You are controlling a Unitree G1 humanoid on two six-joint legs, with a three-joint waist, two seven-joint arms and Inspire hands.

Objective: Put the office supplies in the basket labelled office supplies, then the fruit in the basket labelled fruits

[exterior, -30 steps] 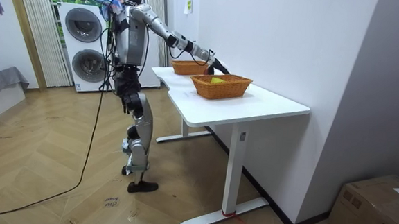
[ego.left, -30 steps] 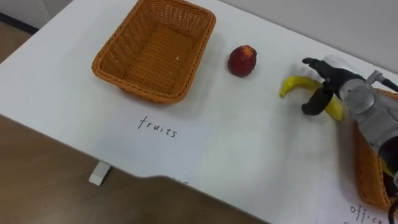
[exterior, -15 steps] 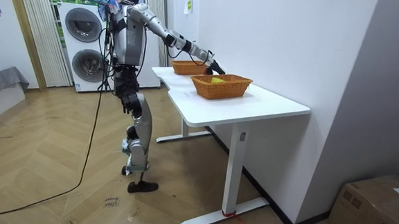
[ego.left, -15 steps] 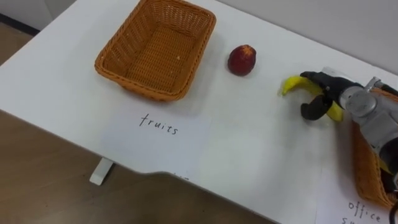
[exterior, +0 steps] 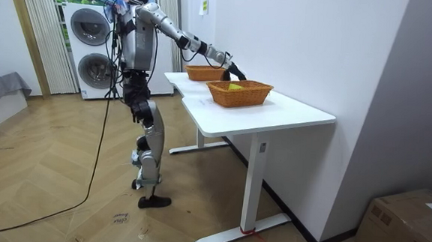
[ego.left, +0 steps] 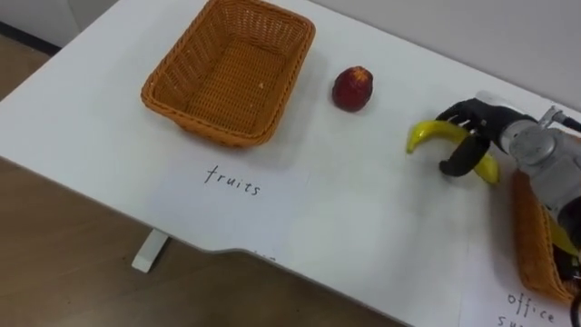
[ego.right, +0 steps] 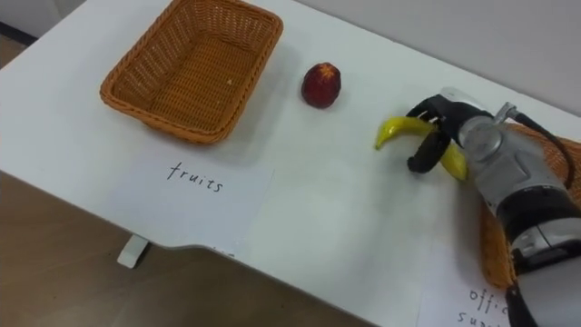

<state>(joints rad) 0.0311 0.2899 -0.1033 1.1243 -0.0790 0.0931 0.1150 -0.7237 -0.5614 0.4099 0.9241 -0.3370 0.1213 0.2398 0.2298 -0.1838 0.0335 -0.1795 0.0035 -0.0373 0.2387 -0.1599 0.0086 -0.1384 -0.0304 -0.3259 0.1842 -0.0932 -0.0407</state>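
Note:
A yellow banana (ego.left: pixel 428 134) lies on the white table (ego.left: pixel 363 209), right of centre. My right hand (ego.left: pixel 474 136) is just starting to close on the banana, with its fingers curled over the top and its thumb underneath. The banana's tip sticks out to the left of the hand. A red apple (ego.left: pixel 353 88) sits apart to the left. The wicker fruit basket (ego.left: pixel 227 73) stands empty at the far left. The office-supplies basket (ego.left: pixel 528 245) is at the right edge, partly behind my forearm. In the room view I stand at the table's side with my right arm stretched over it.
A paper label reading "fruits" (ego.left: pixel 231 186) lies in front of the fruit basket, and another label (ego.left: pixel 531 311) is by the right basket. Something yellow (exterior: pixel 235 86) lies in the right basket. The table's near edge runs diagonally. Washing machines (exterior: pixel 92 50) stand behind me.
My right hand was already open round the banana; it has moved only slightly and is just starting to close. The apple and both baskets kept their places.

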